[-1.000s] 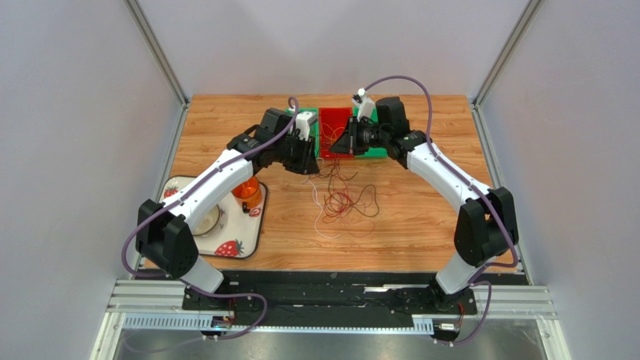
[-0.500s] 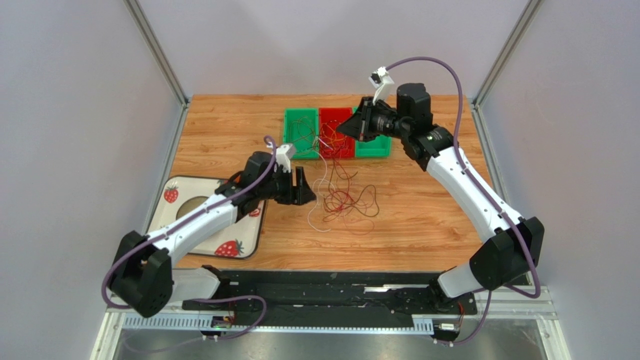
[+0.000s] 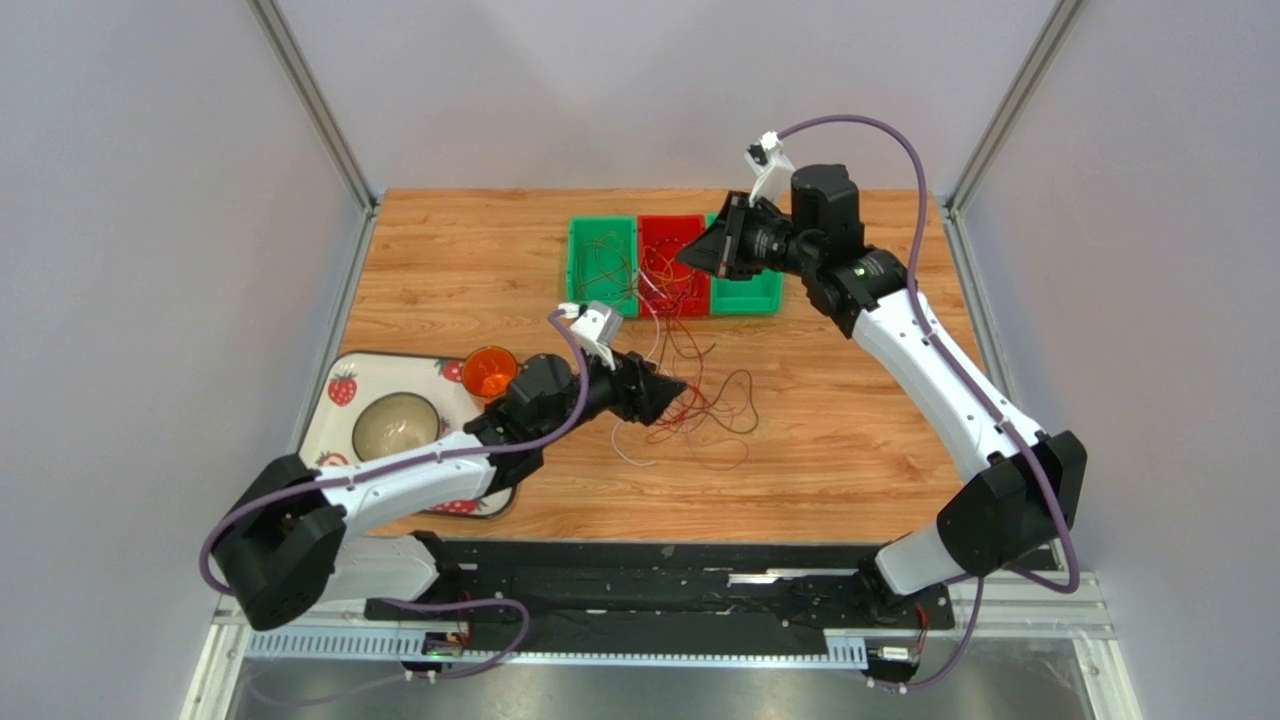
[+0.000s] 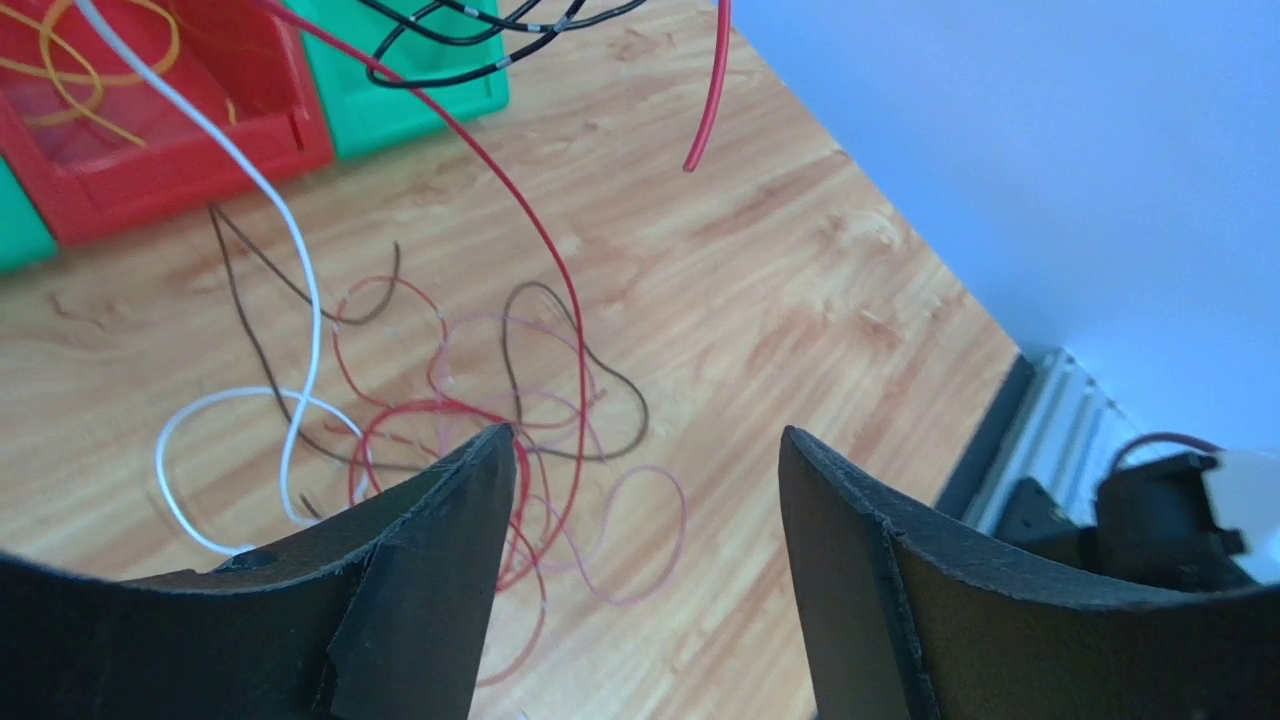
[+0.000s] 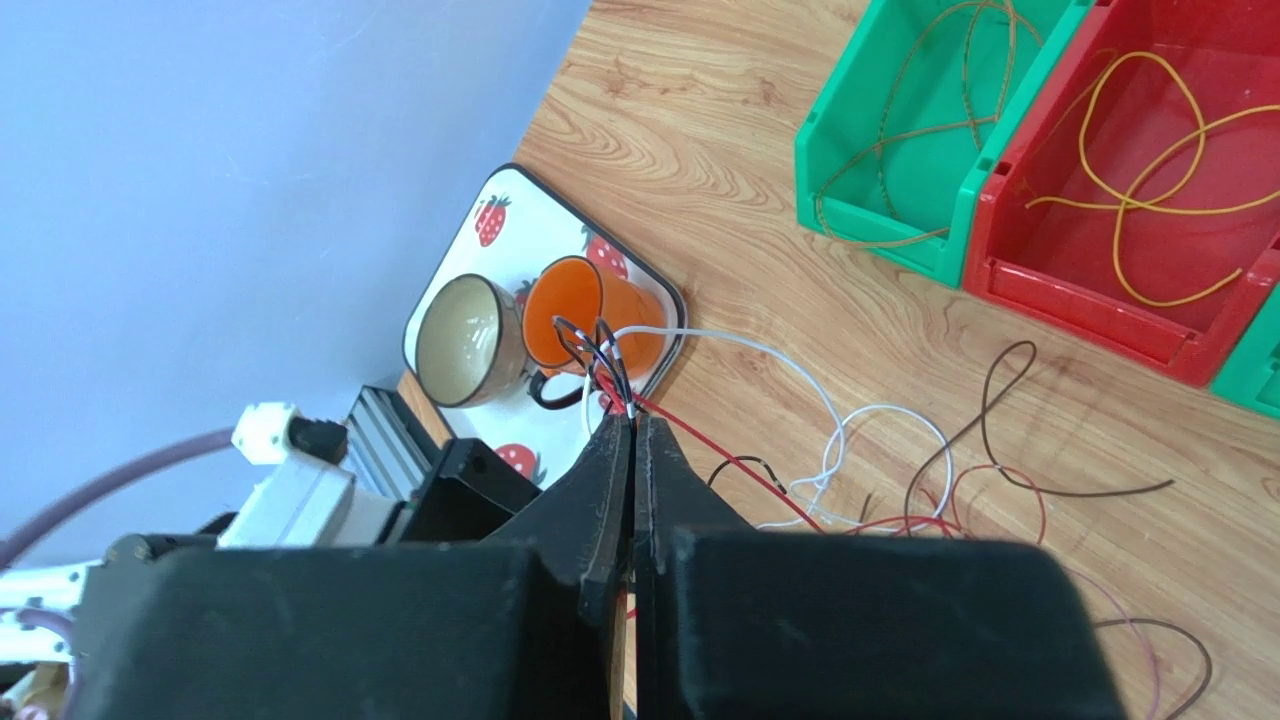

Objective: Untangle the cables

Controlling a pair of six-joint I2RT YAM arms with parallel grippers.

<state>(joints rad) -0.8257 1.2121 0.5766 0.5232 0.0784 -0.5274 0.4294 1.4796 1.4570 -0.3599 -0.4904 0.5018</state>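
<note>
1. At the left of the worktop (image 3: 842,435) sits a tray (image 3: 466,492) carrying a bowl (image 3: 394,426) and an orange cup (image 3: 489,371). It lies apart from the wires.
2. The left end effector (image 3: 670,396) hangs low over the worktop, its jaws spread with nothing between them.
3. The cables (image 3: 699,405) lie mostly in a loose tangle on the worktop, just to the right of that end effector. In the left wrist view, red, brown and white loops cross one another ahead of and below the spread jaws.
4. From this pile several strands rise toward the far side, toward the red bin (image 3: 670,263) and the green bin (image 3: 603,266) beside it. The stretched wires therefore run near to far.
5. The right end effector (image 3: 696,255), raised above the bins, is clenched on a few red, black and white strands.
6. The left arm is much the nearer to the pile. The next move likely calls for it to dip forward and pinch one loop while the right arm keeps the strands taut.
</note>
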